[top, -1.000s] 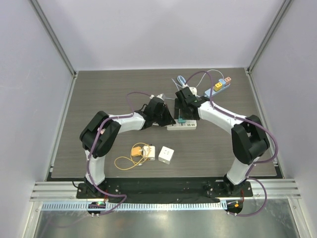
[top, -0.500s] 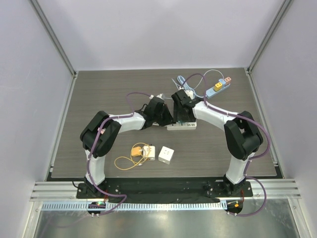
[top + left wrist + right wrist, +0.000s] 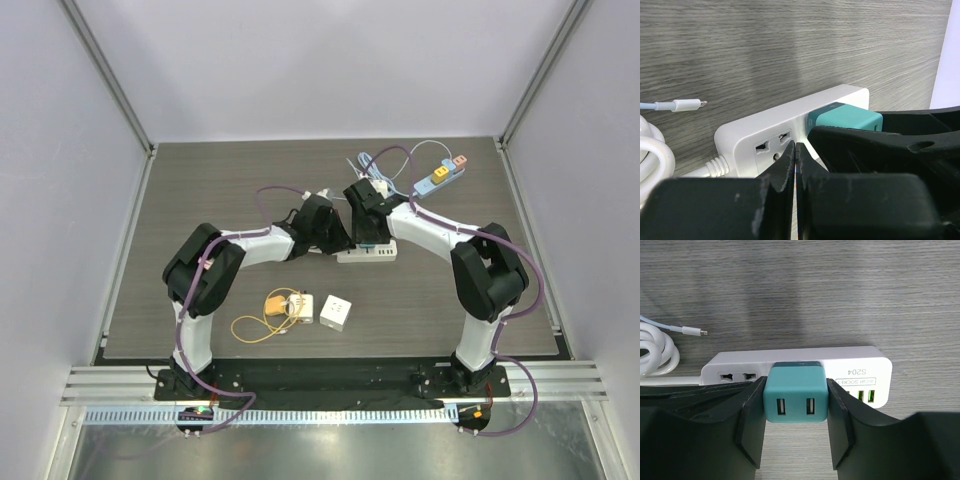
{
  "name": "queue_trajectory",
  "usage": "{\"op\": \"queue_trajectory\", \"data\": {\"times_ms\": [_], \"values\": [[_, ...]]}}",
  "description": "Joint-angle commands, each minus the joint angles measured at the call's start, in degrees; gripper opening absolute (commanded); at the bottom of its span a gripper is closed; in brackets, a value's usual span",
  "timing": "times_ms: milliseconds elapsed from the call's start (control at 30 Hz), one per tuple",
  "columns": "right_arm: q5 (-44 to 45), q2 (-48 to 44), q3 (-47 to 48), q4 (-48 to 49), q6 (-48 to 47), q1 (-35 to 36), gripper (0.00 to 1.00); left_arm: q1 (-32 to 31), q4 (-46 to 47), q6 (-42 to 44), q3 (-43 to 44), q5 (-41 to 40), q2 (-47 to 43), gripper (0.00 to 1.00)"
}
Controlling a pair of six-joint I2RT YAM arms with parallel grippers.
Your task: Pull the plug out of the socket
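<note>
**Item 1.** Dark grey wood-grain table [image 3: 200, 190]. It carries every item listed below.

**Item 2.** Black-and-white left arm [image 3: 250, 245] and black-and-white right arm [image 3: 440, 235]. Both reach inward from the near edge and meet over the table's middle.

**Item 3.** White power strip [image 3: 855, 360], long and flat. It lies crosswise at mid-table under both wrists. Its white cord leaves the left end, and green-lit ports sit at the right end.

**Item 4.** Light blue bar with yellow and pink blocks [image 3: 445, 173]. It lies at the far right of the table, well apart from the strip.

**Item 5.** Left gripper [image 3: 796, 147]. The jaws are pressed together with nothing between them. The tips are down at the strip's top face beside a socket pair. Whether they touch it cannot be told.

**Item 6.** Right gripper [image 3: 795, 390]. The jaws are clamped on the plug, one finger flat against each side.

**Item 7.** White cube charger [image 3: 337, 313]. It sits near the front, just beside an orange-and-white cable bundle [image 3: 285, 305].

**Item 8.** Teal square plug [image 3: 845, 120], plastic, with two USB slots on its outer face. It is seated in the strip's middle socket, between the socket pair and the lit ports.

**Item 9.** White cable tip [image 3: 695, 331]. It lies loose on the table behind the strip's left end.
</note>
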Motion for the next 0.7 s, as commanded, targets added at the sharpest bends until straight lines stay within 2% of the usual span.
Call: {"op": "queue_trajectory", "data": {"times_ms": [0,67,267,367,467,667], "values": [[0.98,-0.95,2.38,0.58,0.37,0.63,0.14,-0.07,-5.96,0.71,0.21,-2.97,2.41,0.0],[1.16,-2.35,2.38,0.93,0.37,0.63,0.01,-0.07,-5.96,0.71,-0.05,-3.49,2.32,0.0],[0.55,-5.43,3.52,1.46,1.07,0.46,0.01,0.11,-9.38,0.28,0.3,-5.87,3.37,0.0],[0.8,-8.94,1.95,2.42,1.16,0.46,0.01,-0.07,-9.38,0.62,1.18,-4.03,4.69,0.0],[0.47,-12.11,-1.22,5.49,1.77,-0.07,0.01,-0.07,-9.64,0.36,0.57,-5.51,4.43,0.0],[-0.76,-14.22,-0.69,4.8,0.37,-1.65,0.01,0.02,-11.58,1.86,0.83,-8.76,2.85,0.0]]}}
